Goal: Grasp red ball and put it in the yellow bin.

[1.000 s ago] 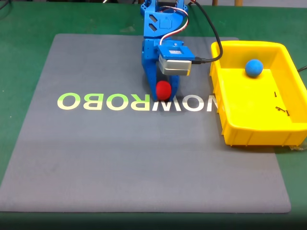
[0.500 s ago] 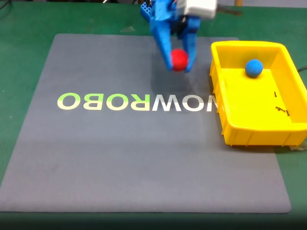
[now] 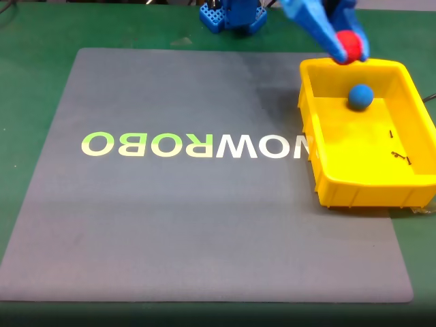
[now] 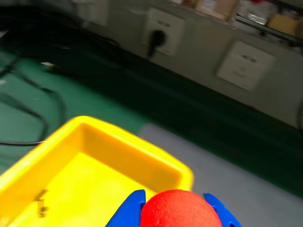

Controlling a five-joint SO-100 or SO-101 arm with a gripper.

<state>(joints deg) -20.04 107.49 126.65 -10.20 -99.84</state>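
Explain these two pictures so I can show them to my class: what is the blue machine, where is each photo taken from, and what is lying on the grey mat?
The blue machine is a small robot arm ending in a two-fingered pincer. The fixed view looks down on the table from a camera standing still; the wrist view comes from a camera riding on the arm itself, so it looks past the pincer. The pincer holds a red ball above the far edge of a yellow bin. A blue ball lies inside the bin. The grey mat carries printed letters, seen upside down, and rests on a green table.
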